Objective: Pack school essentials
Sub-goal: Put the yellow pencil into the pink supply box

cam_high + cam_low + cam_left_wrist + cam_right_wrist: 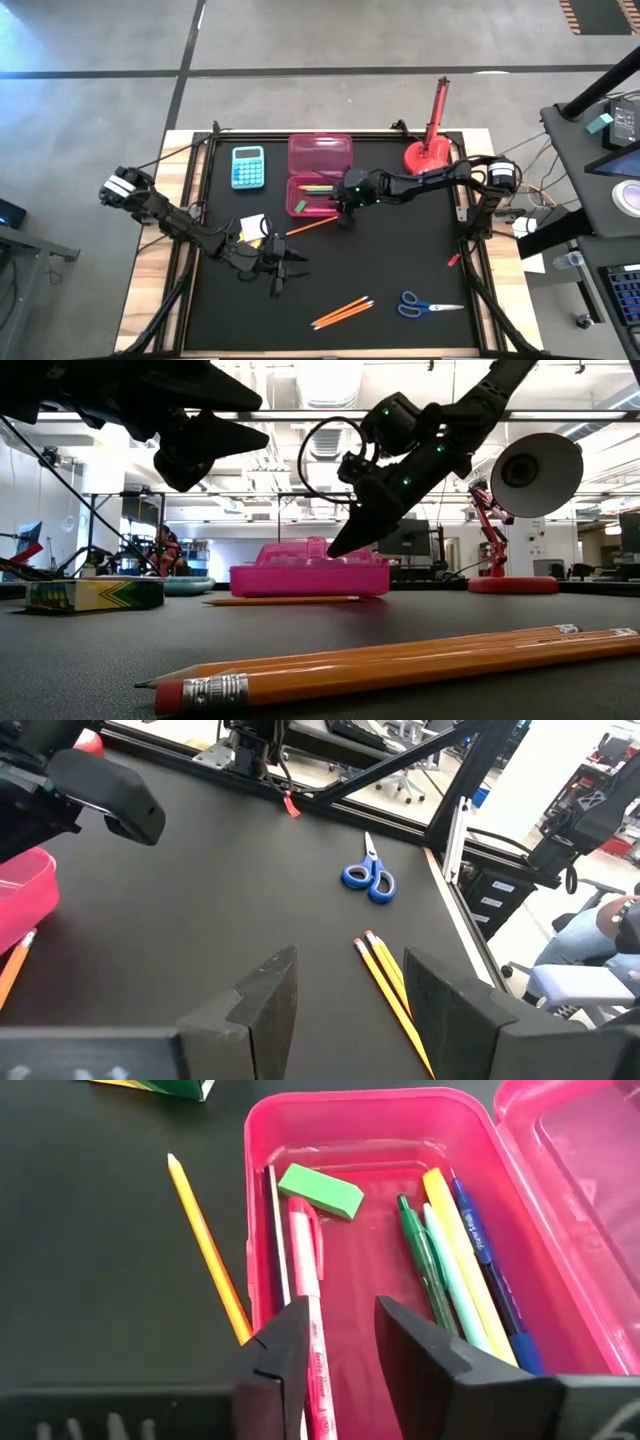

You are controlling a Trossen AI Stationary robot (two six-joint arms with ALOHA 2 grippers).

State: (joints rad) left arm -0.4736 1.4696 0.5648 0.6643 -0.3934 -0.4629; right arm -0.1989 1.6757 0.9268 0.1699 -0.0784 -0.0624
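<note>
The open pink case (pixel 320 172) lies mid-table and holds a pink pen (pixel 305 1270), a green eraser (pixel 321 1190) and green, teal, yellow and blue pens (pixel 455 1270). My right gripper (pixel 340 1350) hangs open just above the case's tray (pixel 310 575), touching nothing. One orange pencil (pixel 310 227) lies on the table beside the case. My left gripper (pixel 350 1010) hovers open over the near-left table (pixel 275 262). Three orange pencils (pixel 342 312) and the blue-handled scissors (pixel 425 305) lie near the front edge. The white-and-yellow pack (pixel 252 228) lies next to the left arm.
A light-blue calculator (pixel 248 167) lies left of the case. A red desk lamp (pixel 430 145) stands at the far right. A small red piece (pixel 453 260) lies by the right edge. A person's arm (pixel 615 925) shows beyond the table.
</note>
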